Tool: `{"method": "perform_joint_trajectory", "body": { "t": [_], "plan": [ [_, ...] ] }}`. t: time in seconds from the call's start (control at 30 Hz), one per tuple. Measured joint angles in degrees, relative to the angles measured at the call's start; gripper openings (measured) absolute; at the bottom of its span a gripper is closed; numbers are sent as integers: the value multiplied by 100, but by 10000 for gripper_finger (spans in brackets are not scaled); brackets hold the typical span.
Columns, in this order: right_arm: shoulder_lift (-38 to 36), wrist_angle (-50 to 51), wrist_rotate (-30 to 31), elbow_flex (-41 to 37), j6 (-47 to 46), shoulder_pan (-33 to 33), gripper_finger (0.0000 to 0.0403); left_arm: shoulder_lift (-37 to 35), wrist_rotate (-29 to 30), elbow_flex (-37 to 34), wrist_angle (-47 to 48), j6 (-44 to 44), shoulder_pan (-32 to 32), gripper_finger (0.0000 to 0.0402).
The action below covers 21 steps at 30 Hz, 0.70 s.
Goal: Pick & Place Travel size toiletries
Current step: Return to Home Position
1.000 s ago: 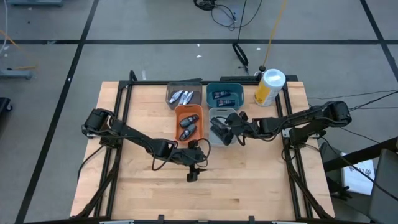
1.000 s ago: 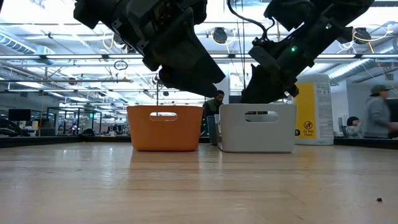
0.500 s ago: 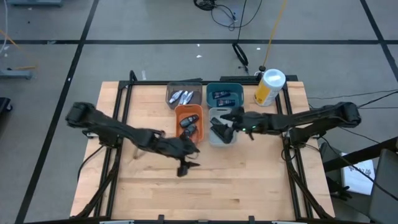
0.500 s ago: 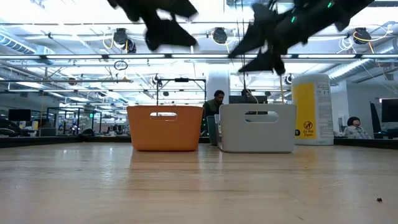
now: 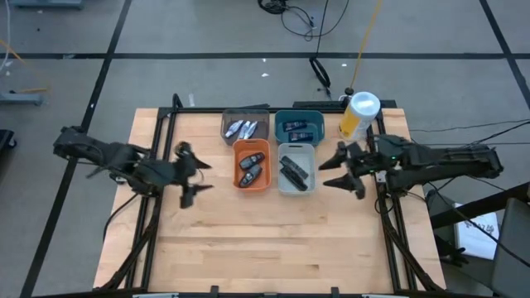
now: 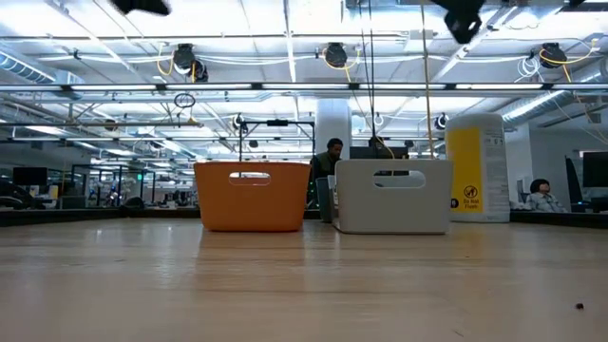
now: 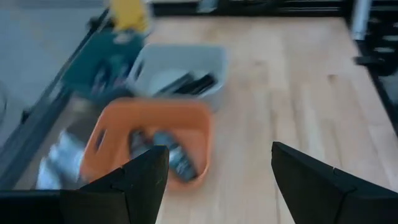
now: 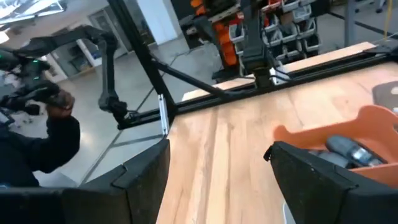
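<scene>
In the high view, four bins hold the toiletries. Three silvery-white tubes [image 5: 242, 128] lie in the dark grey bin [image 5: 228, 116], and two dark blue tubes [image 5: 298, 128] in the teal bin [image 5: 280, 116]. Two dark grey ovals [image 5: 251, 168] lie in the orange bin [image 5: 252, 146], and the slim black bars [image 5: 294, 170] in the pale grey bin [image 5: 296, 148]. My left gripper [image 5: 193, 172] hangs open left of the orange bin. My right gripper [image 5: 331, 170] hangs open right of the pale grey bin. Both are empty.
A yellow-and-white canister [image 5: 358, 114] stands at the far right corner, just beyond my right arm. Black frame rails [image 5: 157, 141] run along the table's left and right sides. The near half of the wooden table [image 5: 273, 248] is bare. A person [image 8: 43, 130] shows beyond the table.
Both arms have drawn back and risen almost out of the low view. My left gripper has swung from near the table's middle toward the left and far edges. My right gripper has pulled away from over the pale grey bin toward the right edge.
</scene>
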<state>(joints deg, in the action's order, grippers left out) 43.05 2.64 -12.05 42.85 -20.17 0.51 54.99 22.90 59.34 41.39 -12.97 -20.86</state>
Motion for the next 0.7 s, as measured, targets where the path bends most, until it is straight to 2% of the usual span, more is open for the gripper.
{"method": "perform_joint_trajectory", "body": {
  "t": [0.1,0.23,0.3,0.4,0.57,0.7],
  "plan": [
    [-469,415,15,-199,3,-4,265,-535,428,-332,364,-606,-135,282],
    [-1074,414,342,-894,136,43,264,-1307,1036,-1241,-156,-604,-499,282],
    [-1484,159,591,-1332,238,85,264,-1741,1201,-1769,-567,-605,-696,282],
    [-2208,-237,634,-1856,330,129,263,-2421,1281,-2489,-1176,-547,-987,282],
    [-3402,-231,824,-2480,442,136,263,-3458,1583,-3445,-1844,-385,-1356,282],
    [-4088,-151,887,-2825,537,147,263,-4060,1864,-4004,-2079,-362,-1567,282]
  ]
}}
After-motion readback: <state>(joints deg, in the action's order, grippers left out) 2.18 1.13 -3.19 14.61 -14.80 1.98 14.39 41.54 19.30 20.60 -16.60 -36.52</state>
